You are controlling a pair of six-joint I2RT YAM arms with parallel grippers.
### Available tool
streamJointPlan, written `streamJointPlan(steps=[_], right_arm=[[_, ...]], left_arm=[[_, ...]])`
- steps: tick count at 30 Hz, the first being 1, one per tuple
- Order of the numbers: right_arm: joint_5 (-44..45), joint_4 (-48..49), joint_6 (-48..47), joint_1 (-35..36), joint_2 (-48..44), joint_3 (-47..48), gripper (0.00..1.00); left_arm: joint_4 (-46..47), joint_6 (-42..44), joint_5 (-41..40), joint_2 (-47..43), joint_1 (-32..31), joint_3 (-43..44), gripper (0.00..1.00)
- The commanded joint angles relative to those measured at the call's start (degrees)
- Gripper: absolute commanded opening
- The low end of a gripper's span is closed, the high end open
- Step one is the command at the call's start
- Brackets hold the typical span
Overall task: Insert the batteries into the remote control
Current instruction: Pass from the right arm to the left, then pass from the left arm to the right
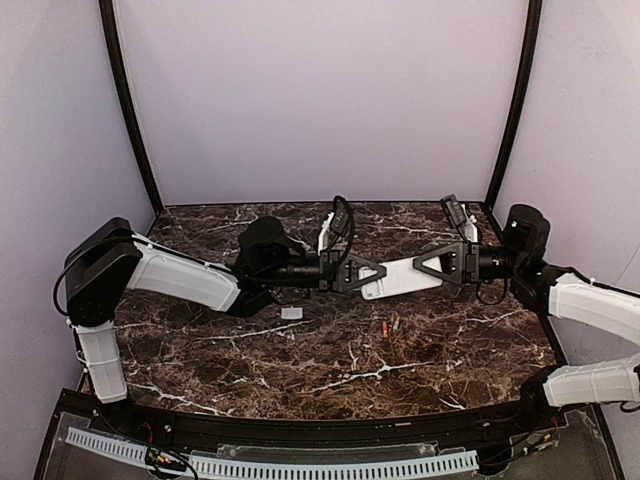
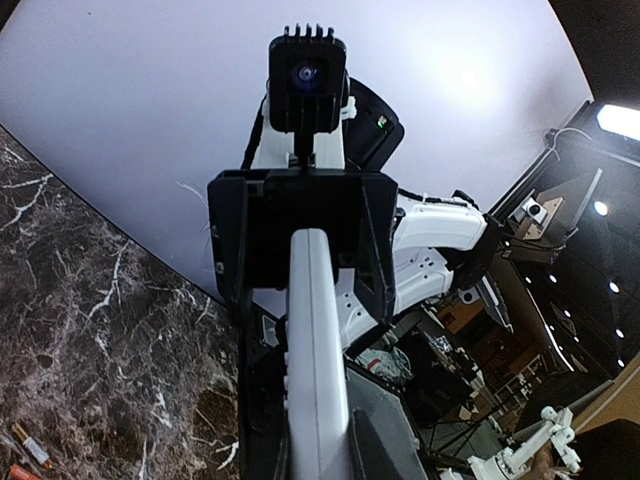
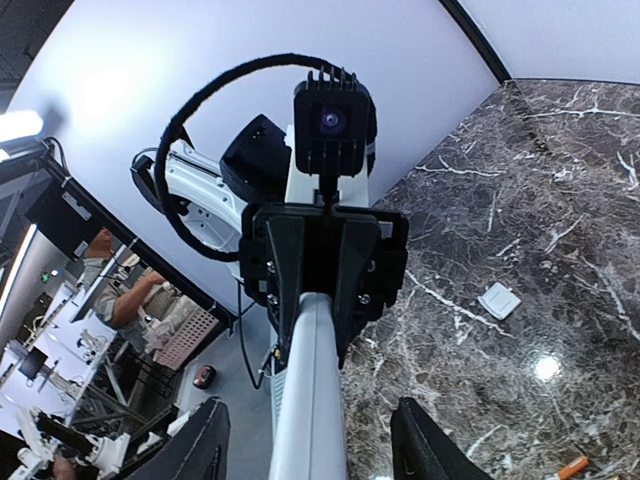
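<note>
- Remote (image 1: 400, 280) in the air, long axis left-right; left claw (image 1: 372, 273) clamped on one end, right claw (image 1: 425, 264) apart at the other.
- Batteries (image 1: 386, 326) lie beneath the remote; I'd send the free right claw.

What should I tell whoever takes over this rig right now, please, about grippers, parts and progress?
Left gripper: shut on the remote control, holding it above the table.
Right gripper: open, fingers either side of the remote's other end.
Batteries: lying on the table below, not loaded.
Small grey piece, perhaps the cover, lies on the table too.
Done: remote lifted. Left: fit the batteries.
</note>
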Motion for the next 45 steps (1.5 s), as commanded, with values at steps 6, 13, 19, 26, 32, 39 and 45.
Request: streamJointPlan(steps=[6,13,19,26,32,39,45], right_arm=[[-9.2,-9.7,-7.3,1.0,-0.3,3.9,0.61],[-11.4,-24.3,-16.2,4.5,1.0,9.0,0.59],[-11.3,-30.7,-19.7,6.2,3.4,11.4,0.53],[-6.8,-39.0,-25.3,9.3,6.7,14.1,0.52],[-4.9,-40.6,-26.6,10.5,7.2,13.6,0.53],[-2.6,-41.2,-27.3,10.5,6.5,12.7,0.6],[-1.9,-40.6,-27.1,10.4,5.9,12.7,0.52]], left_arm=[[-9.8,7.4,14.0,-7.1,1.4,-0.1,0.0],[-31.2,20.7,15.1,-9.3,1.4,4.4,0.0],[-36.5,24.6,13.9,-9.6,1.4,6.4,0.0],[-38.7,26.4,12.7,-9.5,1.4,6.8,0.0],[-39.6,27.5,12.5,-9.9,1.4,6.9,0.0],[-37.1,25.8,13.9,-10.9,1.6,5.7,0.0],[-32.9,22.8,13.3,-11.1,2.6,4.3,0.0]])
